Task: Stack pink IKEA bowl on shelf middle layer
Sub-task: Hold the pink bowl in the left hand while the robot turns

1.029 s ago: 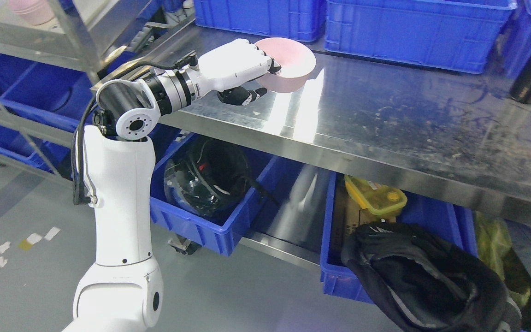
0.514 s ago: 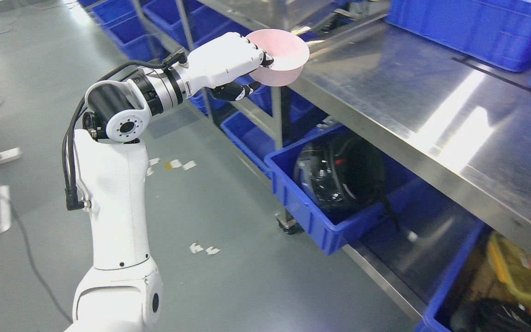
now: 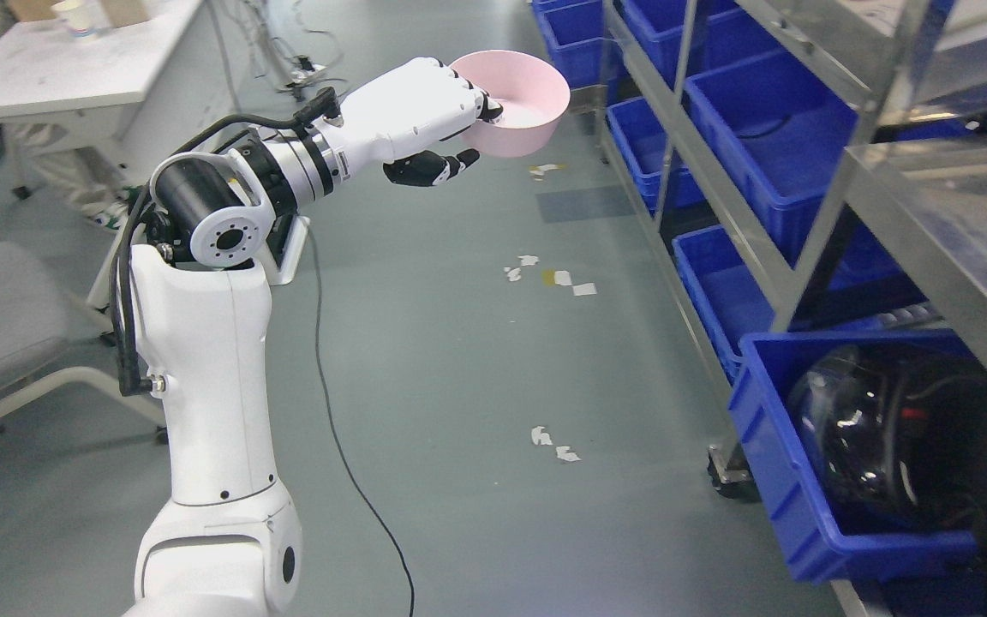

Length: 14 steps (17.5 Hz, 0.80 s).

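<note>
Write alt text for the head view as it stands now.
The robot's left hand holds a pink bowl by its rim, upright, in the air above the grey floor. A metal shelf rack with blue bins stands to the right; a white desk stands at upper left.

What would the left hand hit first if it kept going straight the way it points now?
Probably the metal shelf upright, with blue bins behind it. The left hand, gripping the pink bowl, points right toward that rack; only floor shows between, though depth is unclear.

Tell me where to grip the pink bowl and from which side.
Grip the bowl at its rim, from the side facing the robot. It is upright with its mouth open upward, so fingers hook over the thin wall, as the left hand does now.
</note>
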Available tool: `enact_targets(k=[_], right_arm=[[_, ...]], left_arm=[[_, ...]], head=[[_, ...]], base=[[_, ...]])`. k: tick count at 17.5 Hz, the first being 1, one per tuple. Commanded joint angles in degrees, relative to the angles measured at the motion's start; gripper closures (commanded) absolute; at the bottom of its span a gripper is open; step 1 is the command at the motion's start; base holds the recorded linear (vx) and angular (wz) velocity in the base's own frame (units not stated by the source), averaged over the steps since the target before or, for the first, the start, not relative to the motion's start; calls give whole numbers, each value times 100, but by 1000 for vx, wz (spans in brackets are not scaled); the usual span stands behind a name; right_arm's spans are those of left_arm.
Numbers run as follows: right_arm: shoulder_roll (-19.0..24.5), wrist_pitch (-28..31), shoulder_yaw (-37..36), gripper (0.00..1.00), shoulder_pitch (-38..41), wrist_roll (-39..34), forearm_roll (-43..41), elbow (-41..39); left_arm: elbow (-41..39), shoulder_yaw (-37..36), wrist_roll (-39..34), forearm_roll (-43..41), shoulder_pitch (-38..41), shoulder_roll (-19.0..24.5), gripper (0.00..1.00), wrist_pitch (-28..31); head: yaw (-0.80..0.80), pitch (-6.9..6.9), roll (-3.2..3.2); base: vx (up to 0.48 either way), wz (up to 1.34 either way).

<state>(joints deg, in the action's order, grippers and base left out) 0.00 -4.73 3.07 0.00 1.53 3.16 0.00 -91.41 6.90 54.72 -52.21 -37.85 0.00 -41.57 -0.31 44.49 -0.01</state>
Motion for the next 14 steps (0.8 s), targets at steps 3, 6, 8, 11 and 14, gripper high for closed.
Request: enact_targets(k=[3,6,8,11,14], right_arm=[[-100,-2,1,0,132,-4,0,-100],[-100,-2,1,0,132,-4,0,-100],[-100,-2,-8,0,132,-4,0,-100],[-100,-2,1,0,132,-4,0,-100],[-100,-2,1,0,132,-4,0,-100]], left_arm=[[-43,39,-5,0,5,100,99,0],[-43,39,-5,0,5,100,99,0],[-43,39,-5,0,5,100,99,0],[-43,39,-5,0,5,100,99,0],[-43,39,-5,0,5,100,99,0]], head=[[0,0,0],[0,0,0],[0,0,0],[0,0,0],[0,0,0]], base=[[70,813],[90,666],[113,540],[147,357],[235,127]])
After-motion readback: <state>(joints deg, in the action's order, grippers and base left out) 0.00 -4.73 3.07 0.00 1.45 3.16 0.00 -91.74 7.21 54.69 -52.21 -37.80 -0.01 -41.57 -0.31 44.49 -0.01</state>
